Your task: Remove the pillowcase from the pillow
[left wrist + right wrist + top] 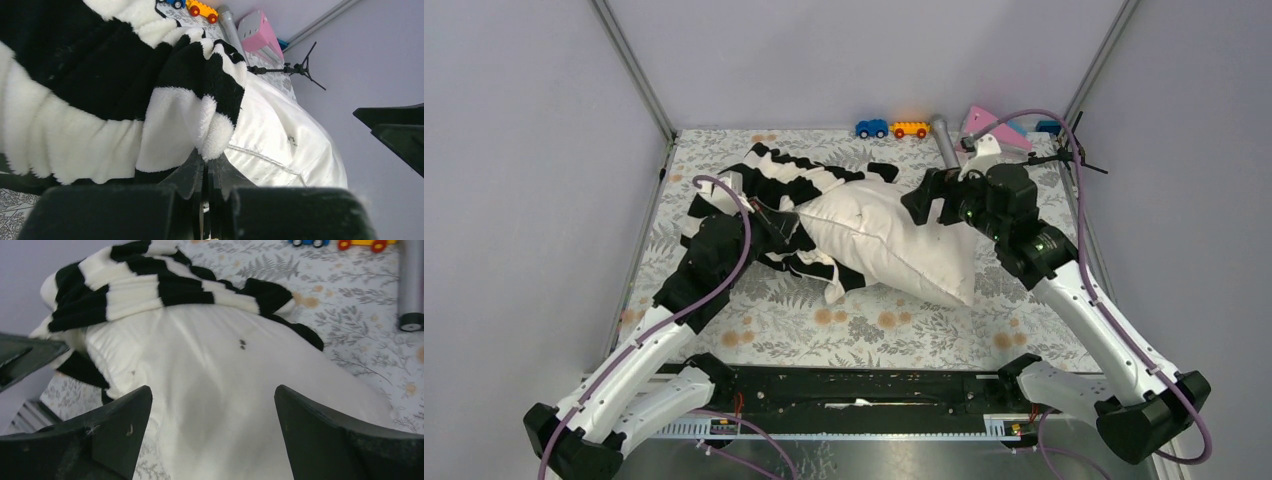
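Observation:
The cream pillow (894, 245) lies in the middle of the table, mostly bare. The black-and-white striped pillowcase (789, 185) is bunched over its far left end. My left gripper (776, 226) is shut on a fold of the pillowcase (200, 115), with the pillow (285, 145) just beyond it. My right gripper (931, 202) is open, its fingers (120, 425) spread wide just above the pillow (220, 385); the pillowcase (130, 290) lies at the pillow's far end.
The table has a leaf-patterned cloth (874, 325). At the back edge stand a blue toy car (871, 128), an orange toy car (910, 129), a grey tube (945, 140) and a pink box (989, 125). Grey walls and metal posts enclose the table.

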